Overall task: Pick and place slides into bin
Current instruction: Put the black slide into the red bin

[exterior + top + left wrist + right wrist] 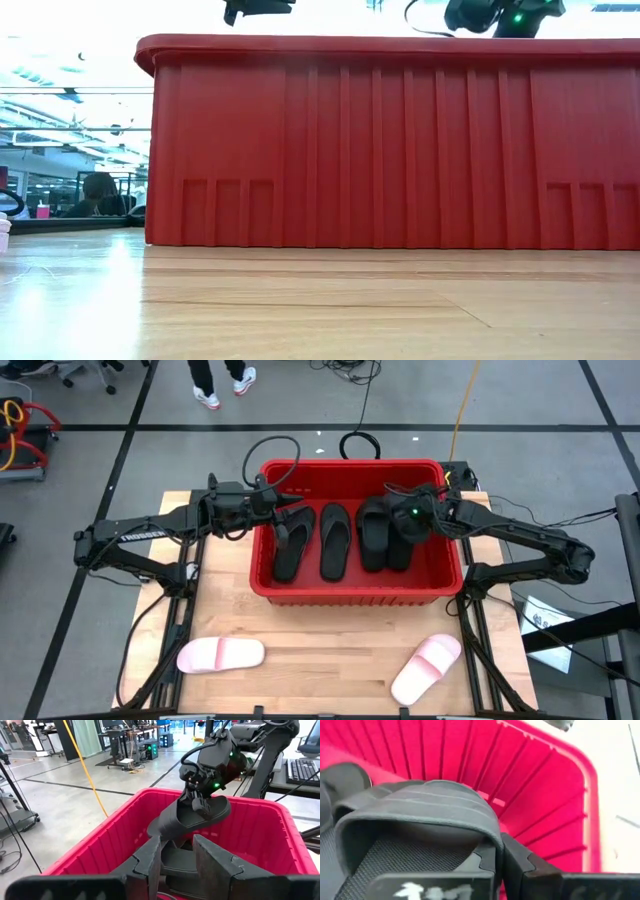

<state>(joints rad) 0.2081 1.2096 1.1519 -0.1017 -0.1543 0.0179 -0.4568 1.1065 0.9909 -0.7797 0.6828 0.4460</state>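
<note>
The red bin (350, 464) stands mid-table; its near wall fills the low view (400, 140). Black slides (335, 540) lie side by side on its floor. My right gripper (412, 515) is over the bin's right part, shut on one black slide (190, 820). My left gripper (272, 510) is open and empty over the bin's far left part, above a black slide (290, 545) on the floor. Two pale pink slides (220, 653) (427, 668) lie on the table near its front edge. My right gripper (502, 862) pinches the black slide's wide strap at its side edge (492, 840) between its two fingers. The fingers come from above, slanting down. The slide hangs tilted below them (170, 822), above the slides on the bin's floor.
The bin's thick rim (125, 815) and walls stand around both grippers. Bare wooden table (330, 660) lies between the two pink slides in front of the bin. Cables lie on the floor beyond the table's far edge.
</note>
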